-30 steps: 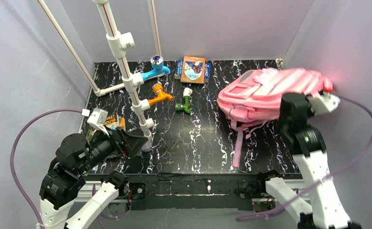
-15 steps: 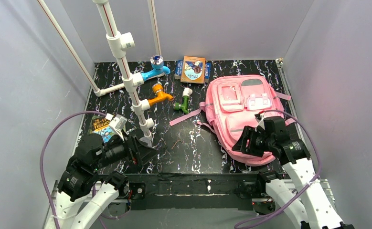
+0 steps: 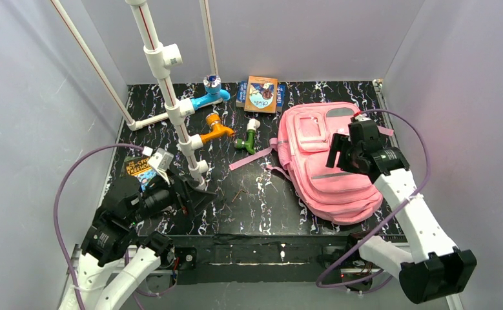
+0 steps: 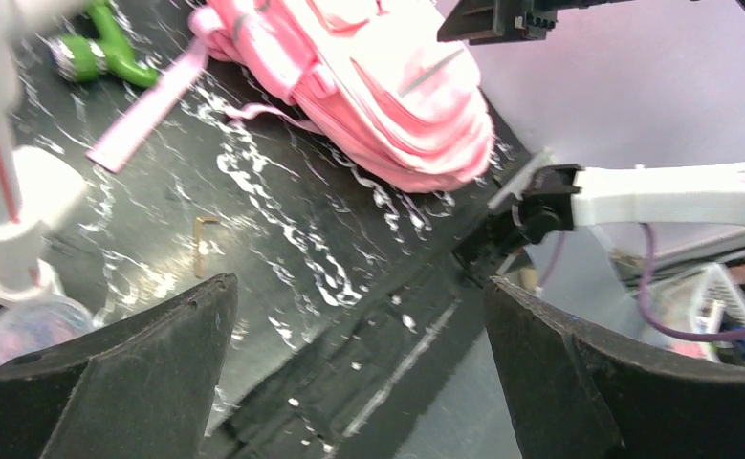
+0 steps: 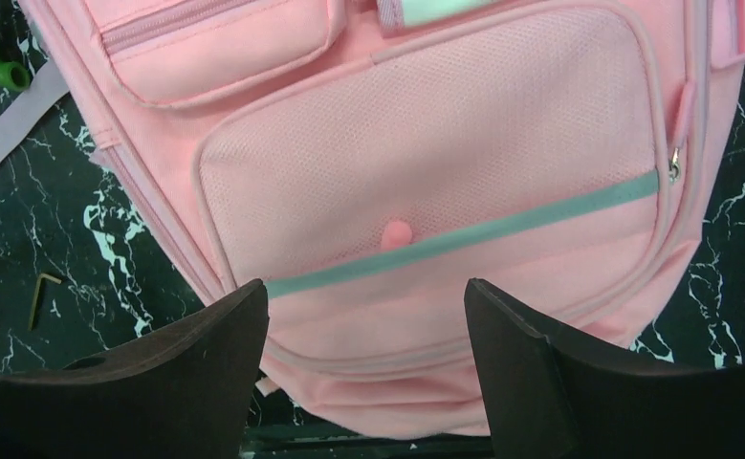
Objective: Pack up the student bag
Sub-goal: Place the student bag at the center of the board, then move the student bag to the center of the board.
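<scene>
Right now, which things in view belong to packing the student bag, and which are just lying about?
Job: student bag, flat, front up; probably the stacked books at the far edge and the single book near left.
Lying about: white pipe frame; blue fitting; orange fitting; green fitting; small bent key.

The student bag (image 3: 313, 155) fills the table's (image 3: 268, 206) right half; a white pipe stand (image 3: 171, 90) blocks the left (3 fittings (image 3: 215, 131) just beside it). Bare tabletop lies between them, near centre.
</scene>
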{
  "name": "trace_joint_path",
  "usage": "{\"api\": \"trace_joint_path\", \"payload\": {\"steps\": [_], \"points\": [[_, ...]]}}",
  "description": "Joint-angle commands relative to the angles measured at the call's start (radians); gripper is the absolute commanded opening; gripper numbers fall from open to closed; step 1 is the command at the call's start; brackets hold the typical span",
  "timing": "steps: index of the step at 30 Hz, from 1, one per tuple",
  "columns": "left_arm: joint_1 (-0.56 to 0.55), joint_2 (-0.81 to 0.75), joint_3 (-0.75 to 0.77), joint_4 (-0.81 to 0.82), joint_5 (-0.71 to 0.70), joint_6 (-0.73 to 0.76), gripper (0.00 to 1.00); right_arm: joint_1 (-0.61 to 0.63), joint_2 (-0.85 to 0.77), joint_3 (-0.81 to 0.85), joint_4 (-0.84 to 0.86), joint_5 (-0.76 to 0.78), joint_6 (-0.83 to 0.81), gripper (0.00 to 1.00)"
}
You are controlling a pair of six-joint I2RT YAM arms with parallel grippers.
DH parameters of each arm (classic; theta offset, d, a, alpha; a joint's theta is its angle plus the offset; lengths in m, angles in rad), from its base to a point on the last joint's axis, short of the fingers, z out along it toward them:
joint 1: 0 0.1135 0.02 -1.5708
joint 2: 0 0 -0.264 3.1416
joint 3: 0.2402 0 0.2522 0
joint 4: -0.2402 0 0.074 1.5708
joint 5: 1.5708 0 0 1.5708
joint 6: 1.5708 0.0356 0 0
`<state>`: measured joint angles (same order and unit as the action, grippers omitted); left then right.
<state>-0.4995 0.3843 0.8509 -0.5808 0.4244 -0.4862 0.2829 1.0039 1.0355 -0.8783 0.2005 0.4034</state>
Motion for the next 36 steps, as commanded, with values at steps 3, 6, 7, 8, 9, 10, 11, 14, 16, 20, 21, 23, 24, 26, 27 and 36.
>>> {"api": "trace_joint_path", "payload": {"steps": [3, 6, 7, 8, 9, 10, 11, 14, 16, 20, 21, 23, 24, 26, 27, 36], "points": [[-0.010, 0.105, 0.111, 0.099, -0.144, 0.235, 0.99, 0.001, 0.088, -0.026, 0.184, 0.018, -0.004, 0.83], [-0.036, 0.168, 0.155, 0.166, -0.125, 0.289, 0.99, -0.004, 0.119, 0.003, 0.179, 0.090, -0.007, 0.86], [-0.059, 0.184, 0.159, 0.173, -0.139, 0.307, 0.99, -0.012, 0.126, 0.014, 0.174, 0.127, -0.009, 0.88], [-0.087, 0.200, 0.162, 0.180, -0.157, 0.331, 0.99, -0.024, 0.131, 0.025, 0.167, 0.155, -0.009, 0.90], [-0.128, 0.216, 0.162, 0.183, -0.184, 0.355, 0.99, -0.043, 0.140, 0.036, 0.161, 0.171, -0.011, 0.92], [-0.178, 0.233, 0.162, 0.184, -0.221, 0.375, 0.99, -0.063, 0.151, 0.046, 0.153, 0.190, -0.013, 0.92], [-0.234, 0.249, 0.163, 0.185, -0.270, 0.396, 0.99, -0.085, 0.164, 0.054, 0.139, 0.222, -0.007, 0.94], [-0.438, 0.301, 0.169, 0.205, -0.428, 0.441, 0.99, -0.183, 0.195, 0.054, 0.095, 0.255, 0.014, 0.98], [-0.569, 0.343, 0.176, 0.220, -0.540, 0.458, 0.99, -0.279, 0.193, 0.022, 0.091, 0.175, 0.021, 0.98], [-0.743, 0.438, 0.178, 0.285, -0.624, 0.432, 0.99, -0.363, 0.177, -0.100, 0.141, -0.048, -0.009, 0.99], [-0.773, 0.466, 0.182, 0.299, -0.644, 0.414, 0.99, -0.357, 0.181, -0.123, 0.148, -0.134, -0.038, 0.98], [-0.821, 0.530, 0.190, 0.330, -0.677, 0.375, 0.99, -0.316, 0.208, -0.154, 0.141, -0.286, -0.076, 0.98], [-0.837, 0.565, 0.198, 0.340, -0.679, 0.357, 0.99, -0.234, 0.219, -0.159, 0.139, -0.296, -0.076, 0.98], [-0.877, 0.644, 0.217, 0.354, -0.701, 0.325, 0.99, 0.035, 0.233, -0.130, 0.121, -0.190, -0.024, 0.98], [-0.892, 0.696, 0.227, 0.363, -0.717, 0.310, 0.99, 0.119, 0.233, -0.107, 0.110, -0.124, 0.030, 0.98], [-0.909, 0.846, 0.264, 0.372, -0.698, 0.194, 0.99, 0.088, 0.083, 0.000, 0.049, -0.010, 0.138, 0.98]]}}
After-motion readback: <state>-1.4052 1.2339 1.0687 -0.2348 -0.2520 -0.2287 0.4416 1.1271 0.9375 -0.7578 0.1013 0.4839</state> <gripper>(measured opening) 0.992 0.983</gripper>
